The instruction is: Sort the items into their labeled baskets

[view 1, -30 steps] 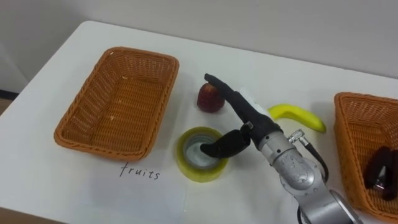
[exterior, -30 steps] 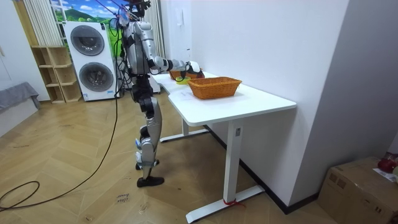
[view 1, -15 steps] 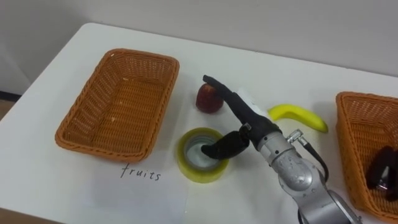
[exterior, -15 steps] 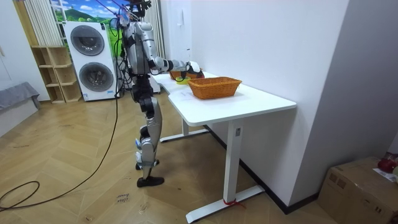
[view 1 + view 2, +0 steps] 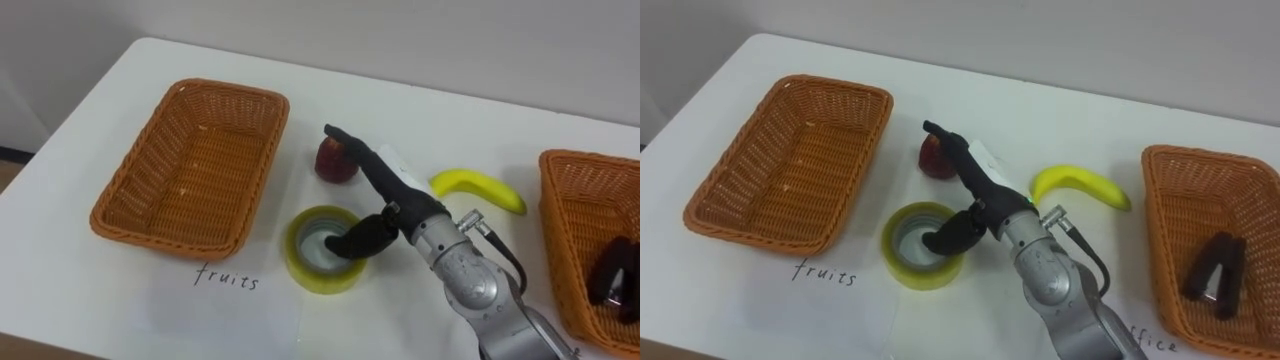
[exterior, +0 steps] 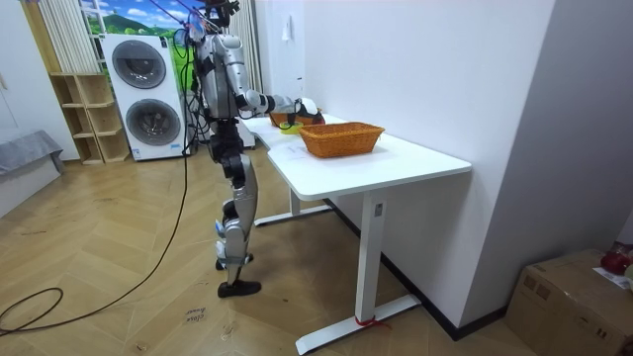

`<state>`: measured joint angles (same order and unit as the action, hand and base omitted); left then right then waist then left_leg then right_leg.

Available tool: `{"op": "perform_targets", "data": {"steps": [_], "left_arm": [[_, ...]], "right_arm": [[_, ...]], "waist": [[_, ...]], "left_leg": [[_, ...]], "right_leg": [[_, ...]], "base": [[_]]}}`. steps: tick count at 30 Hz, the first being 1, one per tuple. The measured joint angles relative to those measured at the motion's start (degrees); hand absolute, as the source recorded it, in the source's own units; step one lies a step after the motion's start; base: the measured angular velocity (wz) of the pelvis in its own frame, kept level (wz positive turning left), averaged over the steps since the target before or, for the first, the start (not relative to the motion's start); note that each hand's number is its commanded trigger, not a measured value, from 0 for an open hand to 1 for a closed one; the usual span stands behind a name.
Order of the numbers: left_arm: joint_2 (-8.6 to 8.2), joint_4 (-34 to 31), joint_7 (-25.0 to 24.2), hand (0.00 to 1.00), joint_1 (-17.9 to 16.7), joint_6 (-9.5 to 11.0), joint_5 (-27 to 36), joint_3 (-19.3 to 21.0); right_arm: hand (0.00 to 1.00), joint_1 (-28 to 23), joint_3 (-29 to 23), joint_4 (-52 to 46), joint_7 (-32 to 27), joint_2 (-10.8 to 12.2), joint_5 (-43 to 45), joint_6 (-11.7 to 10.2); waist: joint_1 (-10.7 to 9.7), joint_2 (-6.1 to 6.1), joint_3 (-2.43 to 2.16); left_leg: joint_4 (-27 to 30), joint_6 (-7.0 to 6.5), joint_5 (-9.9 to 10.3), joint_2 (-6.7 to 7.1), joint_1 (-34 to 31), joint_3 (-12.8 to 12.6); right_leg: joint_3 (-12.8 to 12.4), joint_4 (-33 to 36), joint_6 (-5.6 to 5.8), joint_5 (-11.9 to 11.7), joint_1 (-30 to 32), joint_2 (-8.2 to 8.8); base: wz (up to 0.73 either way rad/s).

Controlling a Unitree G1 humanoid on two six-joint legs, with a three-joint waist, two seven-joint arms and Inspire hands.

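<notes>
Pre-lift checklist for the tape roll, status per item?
1. Right hand thumb inside the tape roll: ok.
2. Fingers closed on the roll's outer wall: not ok, straight, stretched towards the apple.
3. Room in the right basket: ok, one dark item inside.
4. Banana off the way to that basket: cannot tell, it lies close to it.
5. Fingertips clear of the apple: cannot tell.

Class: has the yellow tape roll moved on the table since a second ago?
No. The tape roll keeps its place just right of the handwritten label.
</notes>
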<state>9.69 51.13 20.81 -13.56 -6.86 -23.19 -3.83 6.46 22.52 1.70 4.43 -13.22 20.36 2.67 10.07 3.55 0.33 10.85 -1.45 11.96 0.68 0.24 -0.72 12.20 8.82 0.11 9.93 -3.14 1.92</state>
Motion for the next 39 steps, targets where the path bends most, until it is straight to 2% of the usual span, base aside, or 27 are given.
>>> {"op": "perform_targets", "data": {"steps": [14,18,23,28,32,39], "left_arm": [[0.05,-0.3,1.3,0.0,0.2,-0.1,0.2,-0.4],[0.14,2.6,2.5,0.0,0.7,1.0,0.5,-2.1],[0.09,4.6,2.7,0.0,0.9,1.7,0.5,-2.1],[0.0,5.4,2.7,0.0,1.6,2.2,0.5,-2.1],[-0.02,6.2,2.7,0.0,2.5,2.4,0.5,-2.1],[-0.04,6.3,2.7,0.0,2.9,3.2,0.4,-2.1]], "right_arm": [[0.0,0.0,0.0,-0.3,-0.5,0.4,0.6,0.3],[0.0,0.0,0.2,-0.4,-1.2,1.7,0.5,0.4],[0.0,0.0,1.1,-0.4,-3.0,2.2,0.4,0.3],[0.0,0.0,1.6,-0.3,-5.1,2.2,0.4,-0.6],[0.0,0.0,2.1,-0.3,-6.4,2.1,0.4,-1.3],[0.0,0.0,2.8,-0.3,-7.6,2.2,1.3,-1.9]], "waist": [[0.0,0.02,-0.01],[0.0,-0.02,0.01],[0.0,-0.28,0.17],[-0.1,-1.12,0.51],[-0.1,-1.72,0.44],[-0.2,-1.56,0.32]], "left_leg": [[0.0,0.0,0.0,-0.03,0.2,0.1],[0.0,0.0,0.0,-0.01,0.3,0.1],[0.0,0.0,0.0,0.0,0.3,0.1],[0.0,0.0,0.0,0.0,0.2,0.0],[0.0,0.0,0.0,0.0,0.2,0.0],[0.0,-0.01,0.0,0.02,0.2,0.0]], "right_leg": [[-0.1,0.0,0.0,0.0,0.1,-0.03],[-0.1,0.0,0.0,0.0,0.1,-0.02],[-0.1,0.0,0.0,0.0,0.1,0.0],[-0.1,0.0,0.0,0.0,0.1,0.0],[-0.1,-0.1,0.0,0.0,0.1,-0.01],[-0.2,-0.1,0.0,0.0,0.1,0.0]], "base": [[0.0],[0.0],[0.0],[0.0],[0.0],[0.0]]}}
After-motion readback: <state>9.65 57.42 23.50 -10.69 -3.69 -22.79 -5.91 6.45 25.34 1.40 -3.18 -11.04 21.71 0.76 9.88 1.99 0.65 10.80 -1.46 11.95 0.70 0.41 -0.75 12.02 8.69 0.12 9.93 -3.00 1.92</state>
